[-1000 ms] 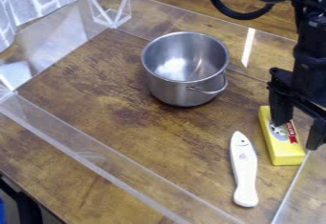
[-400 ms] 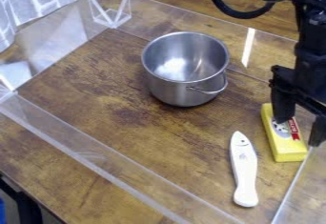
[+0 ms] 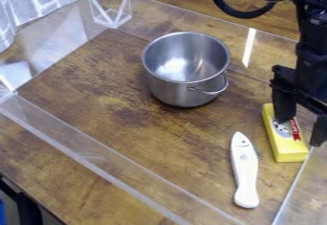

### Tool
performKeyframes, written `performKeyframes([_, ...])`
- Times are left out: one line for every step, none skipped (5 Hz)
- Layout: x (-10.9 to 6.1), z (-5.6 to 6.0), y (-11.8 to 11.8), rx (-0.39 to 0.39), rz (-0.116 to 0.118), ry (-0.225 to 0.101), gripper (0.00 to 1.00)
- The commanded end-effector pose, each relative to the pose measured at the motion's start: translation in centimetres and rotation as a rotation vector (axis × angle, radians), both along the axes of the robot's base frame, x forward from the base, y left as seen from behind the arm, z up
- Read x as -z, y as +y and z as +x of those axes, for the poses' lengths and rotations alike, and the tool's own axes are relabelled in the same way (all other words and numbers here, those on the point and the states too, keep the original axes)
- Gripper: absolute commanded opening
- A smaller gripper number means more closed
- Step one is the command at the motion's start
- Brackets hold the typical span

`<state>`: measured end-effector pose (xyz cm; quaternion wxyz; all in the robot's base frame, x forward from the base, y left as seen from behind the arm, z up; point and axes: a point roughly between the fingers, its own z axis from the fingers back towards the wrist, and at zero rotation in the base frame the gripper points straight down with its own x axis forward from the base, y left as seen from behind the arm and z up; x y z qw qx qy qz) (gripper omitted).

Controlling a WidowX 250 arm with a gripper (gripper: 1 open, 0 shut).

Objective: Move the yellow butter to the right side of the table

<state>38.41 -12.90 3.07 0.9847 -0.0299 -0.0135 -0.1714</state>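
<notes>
jaws (image 3: 307, 125): spread wide, seemingly gripping nothing, beside and partly over the butter (image 3: 285, 134) | butter: flat on the desk (image 3: 115, 109), right side, near the clear rim, right of the spatula (image 3: 243, 170); probably already delivered and released | long axis: near-far, far end tipping slightly left

The butter (image 3: 286, 143) lies between the utensil (image 3: 243, 169) and the table's (image 3: 115, 109) right edge.

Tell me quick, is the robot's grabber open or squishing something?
Gripper: open, at the yellow butter, not gripping it.
</notes>
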Motion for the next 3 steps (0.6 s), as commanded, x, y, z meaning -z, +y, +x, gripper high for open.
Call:
performKeyframes([2.1,-1.1,3.4,-0.071,0.042,0.068,1.0])
performKeyframes([0.0,-1.3,4.1,-0.095,0.048,0.041,1.0])
performKeyframes([-3.0,-1.5,5.7,-0.149,0.067,-0.005,1.0])
